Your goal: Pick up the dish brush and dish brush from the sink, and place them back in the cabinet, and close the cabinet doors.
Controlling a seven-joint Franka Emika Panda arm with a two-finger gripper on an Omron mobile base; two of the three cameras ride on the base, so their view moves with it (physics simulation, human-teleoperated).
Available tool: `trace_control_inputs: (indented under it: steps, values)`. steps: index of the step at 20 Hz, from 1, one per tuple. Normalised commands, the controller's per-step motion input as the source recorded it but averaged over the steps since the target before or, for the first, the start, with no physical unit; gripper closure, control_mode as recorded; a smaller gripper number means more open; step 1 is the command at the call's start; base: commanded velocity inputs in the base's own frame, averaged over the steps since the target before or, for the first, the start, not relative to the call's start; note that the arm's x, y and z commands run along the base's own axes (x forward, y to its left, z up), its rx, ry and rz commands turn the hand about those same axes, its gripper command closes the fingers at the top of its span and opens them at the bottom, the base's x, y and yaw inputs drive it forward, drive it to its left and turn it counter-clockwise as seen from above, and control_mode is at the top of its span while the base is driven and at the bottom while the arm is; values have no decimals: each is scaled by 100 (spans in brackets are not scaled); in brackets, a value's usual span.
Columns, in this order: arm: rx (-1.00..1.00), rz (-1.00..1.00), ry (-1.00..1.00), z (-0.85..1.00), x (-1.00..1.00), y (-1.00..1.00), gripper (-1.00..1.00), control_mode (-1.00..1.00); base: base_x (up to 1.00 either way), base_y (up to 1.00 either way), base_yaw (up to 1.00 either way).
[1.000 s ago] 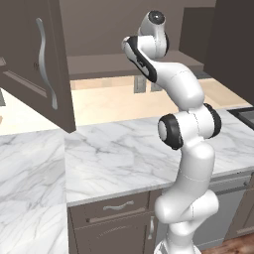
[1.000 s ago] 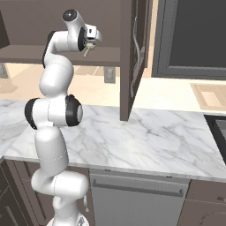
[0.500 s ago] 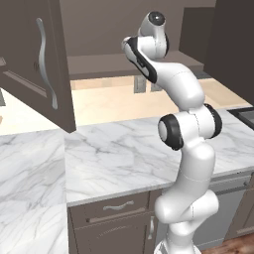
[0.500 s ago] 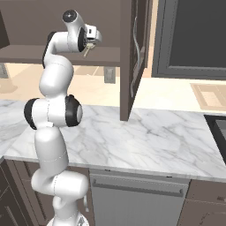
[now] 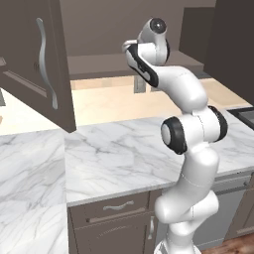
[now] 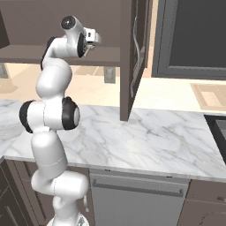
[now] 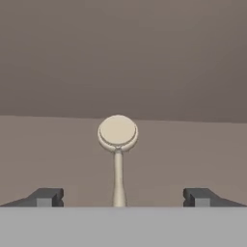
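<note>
Our white arm has shifted slightly over the last second: it is still raised at the grey-brown wall cabinet. Our two-finger gripper stands released, its fingertips spread wide, and the cream dish brush with the round head and thin handle lies on the shelf straight ahead of it, handle running back between the tips, touching neither. We judge this brush delivered. Both tall framed-panel doors hang open, so withdrawing and closing remain.
</note>
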Motion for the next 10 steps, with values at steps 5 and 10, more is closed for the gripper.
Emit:
trace_control_inputs:
  steps: [5,10]
  values:
    - [0,0,-3,0,-43,0,-100,-100,0,0,0]
    - [0,0,-1,10,-72,0,-100,-100,0,0,0]
